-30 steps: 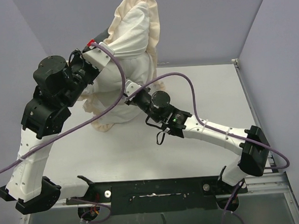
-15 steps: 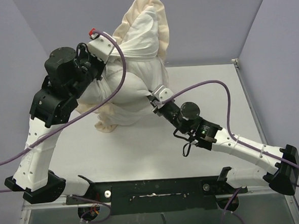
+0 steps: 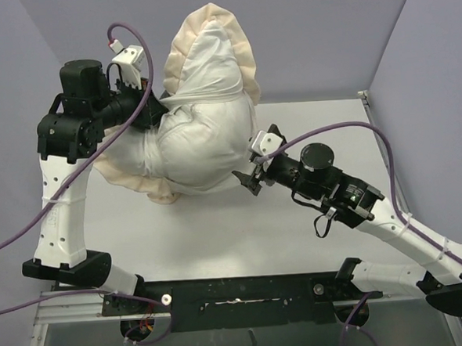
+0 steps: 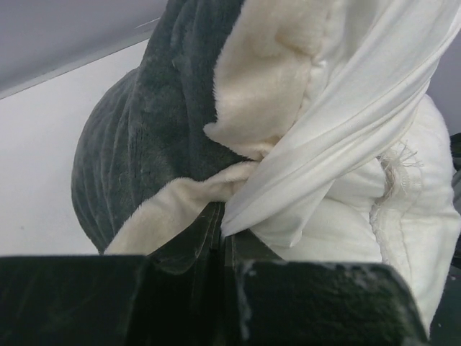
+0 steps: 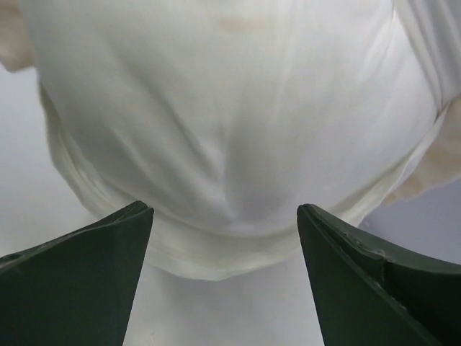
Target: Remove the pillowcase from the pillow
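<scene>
Right hand (image 3: 248, 182) pulled back off pillowcase (image 3: 209, 72) — spread wide; left hand (image 4: 220, 220) clamps it — tips buried in folds.

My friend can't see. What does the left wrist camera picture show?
The left gripper pinches a bunched pillowcase, with dark grey plush, cream frill and white cloth twisted together. A pale table lies behind on the left.

White table (image 3: 306, 121); lavender walls (image 3: 324, 34) around.
</scene>
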Controlling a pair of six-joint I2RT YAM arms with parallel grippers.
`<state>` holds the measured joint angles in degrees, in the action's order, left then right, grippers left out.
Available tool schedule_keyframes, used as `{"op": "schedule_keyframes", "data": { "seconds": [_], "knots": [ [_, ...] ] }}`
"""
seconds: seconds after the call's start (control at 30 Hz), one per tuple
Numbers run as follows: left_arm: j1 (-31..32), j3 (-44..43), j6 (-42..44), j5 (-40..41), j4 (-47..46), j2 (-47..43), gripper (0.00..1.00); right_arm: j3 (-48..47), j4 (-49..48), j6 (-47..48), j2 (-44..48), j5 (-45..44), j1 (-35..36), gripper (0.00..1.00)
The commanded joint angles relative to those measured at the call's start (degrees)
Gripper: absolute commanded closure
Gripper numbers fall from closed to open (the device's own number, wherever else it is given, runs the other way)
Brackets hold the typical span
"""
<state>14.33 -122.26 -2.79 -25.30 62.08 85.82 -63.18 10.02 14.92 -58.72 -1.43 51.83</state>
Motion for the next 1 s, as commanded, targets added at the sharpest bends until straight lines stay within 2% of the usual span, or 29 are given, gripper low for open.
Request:
{"op": "schedule_keyframes", "data": {
  "seconds": [0.0,0.03,0.1,0.2,0.4,0.7,0.97],
  "knots": [
    [-0.4,-2.4,-5.5,-4.0,1.1,2.5,1.00,-13.7,11.9,6.5,-2.2,12.7,0.5,0.08],
    [-0.4,-2.5,-6.0,-4.4,1.0,2.7,1.00,-16.3,13.2,7.8,-3.5,13.8,1.1,0.03],
    [-0.1,-2.8,-6.5,-5.2,0.9,3.1,1.00,-20.7,15.2,11.4,-6.6,13.2,4.1,0.00],
    [0.8,-2.7,-7.0,-6.6,1.0,3.3,1.00,-27.1,18.7,17.4,-12.2,9.8,8.5,0.02],
    [2.7,-2.5,-6.8,-6.6,0.7,2.7,1.00,-40.1,26.2,23.6,-22.4,10.9,9.2,0.02],
    [3.1,0.9,-5.0,-6.3,0.4,0.5,1.00,-48.4,29.0,28.9,-28.3,10.3,9.7,0.02],
    [3.1,2.6,-4.9,-5.9,-0.7,-0.2,1.00,-51.4,30.3,31.7,-28.1,5.7,15.5,0.02]
  ]
}}
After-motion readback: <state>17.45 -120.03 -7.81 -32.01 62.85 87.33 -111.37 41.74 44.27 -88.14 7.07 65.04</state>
